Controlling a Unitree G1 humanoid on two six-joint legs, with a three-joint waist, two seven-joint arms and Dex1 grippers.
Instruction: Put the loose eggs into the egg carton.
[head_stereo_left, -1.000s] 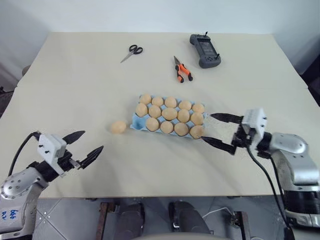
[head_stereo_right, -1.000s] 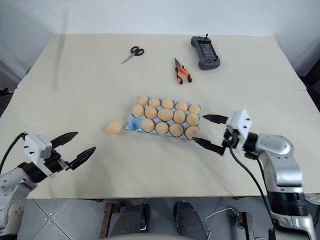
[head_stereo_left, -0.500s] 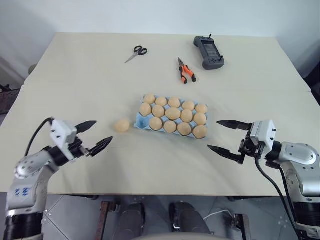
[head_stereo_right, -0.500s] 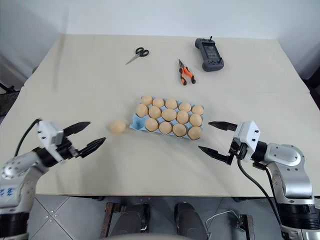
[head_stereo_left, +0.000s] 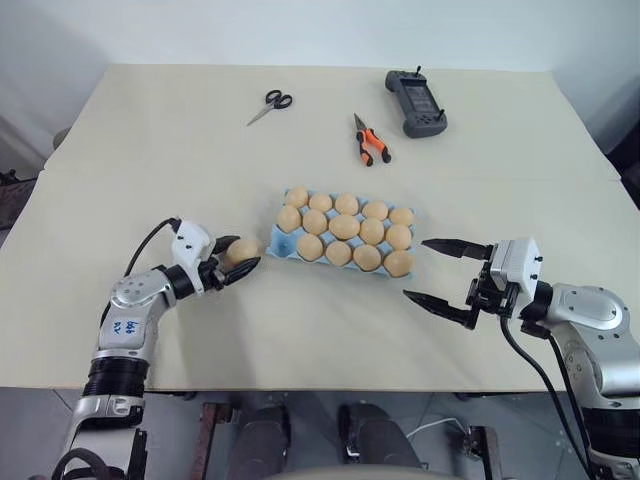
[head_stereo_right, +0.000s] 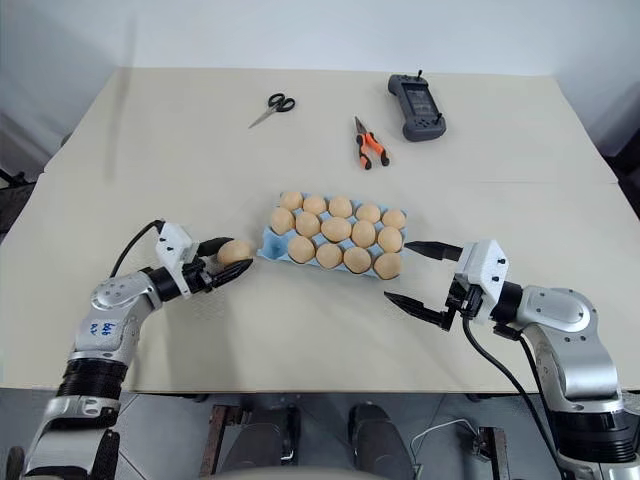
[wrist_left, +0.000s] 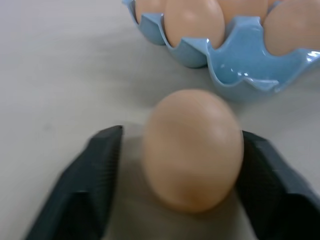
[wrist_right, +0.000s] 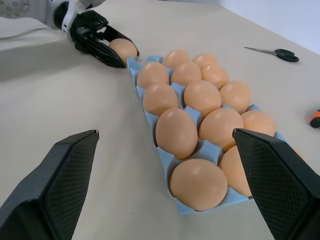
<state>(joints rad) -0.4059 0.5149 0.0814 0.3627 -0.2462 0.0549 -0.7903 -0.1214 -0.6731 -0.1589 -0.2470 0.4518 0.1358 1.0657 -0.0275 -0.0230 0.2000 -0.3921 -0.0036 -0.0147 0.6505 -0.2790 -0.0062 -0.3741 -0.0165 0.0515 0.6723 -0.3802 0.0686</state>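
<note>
One loose egg (head_stereo_left: 241, 250), tan-orange, lies on the table right beside the near left corner of the light blue egg carton (head_stereo_left: 284, 243). That corner cup is bare; several eggs sit in the other cups. My left gripper (head_stereo_left: 250, 255) straddles the loose egg. In the left wrist view one finger (wrist_left: 260, 175) touches the egg (wrist_left: 192, 147), and the other finger (wrist_left: 97, 170) stands a little off it. My right gripper (head_stereo_left: 415, 268) hangs open and empty just right of the carton, pointing toward it.
At the far side of the beige table (head_stereo_left: 150, 180) lie scissors (head_stereo_left: 266, 103), orange-handled pliers (head_stereo_left: 367, 140) and a dark handheld controller (head_stereo_left: 415, 102). The table's front edge runs close under both arms.
My left gripper has reached forward and to the right, up to the loose egg, and its jaws have narrowed around it. The right gripper has stayed where it was, still open.
</note>
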